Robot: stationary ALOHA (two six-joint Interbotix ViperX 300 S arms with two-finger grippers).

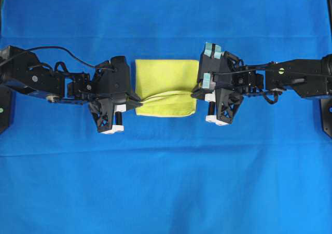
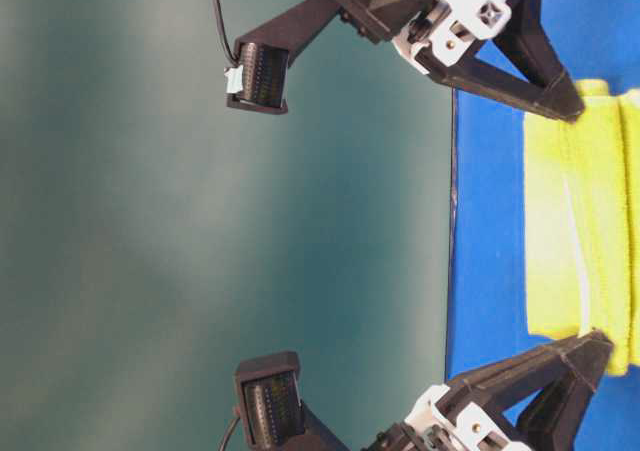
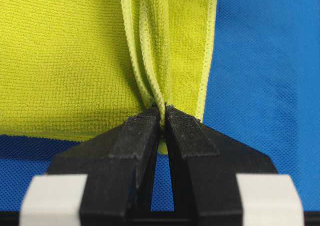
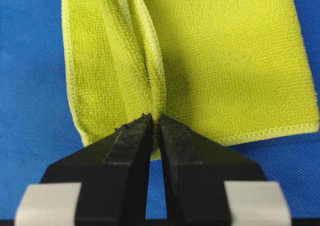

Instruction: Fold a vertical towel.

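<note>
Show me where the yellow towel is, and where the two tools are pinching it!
towel (image 1: 166, 81): overhead view, on its flat upper part.
left tool (image 3: 162, 113): left wrist view, between its fingertips, pinching a gathered hem.
right tool (image 4: 155, 120): right wrist view, between its fingertips, pinching the opposite hem.

Surface: large blue cloth (image 1: 166, 182) covers the whole work area, faint creases across its far part | Backdrop: plain teal wall (image 2: 200, 251) beyond the cloth's edge in the table-level view | Light: even, soft, shadows faint
</note>
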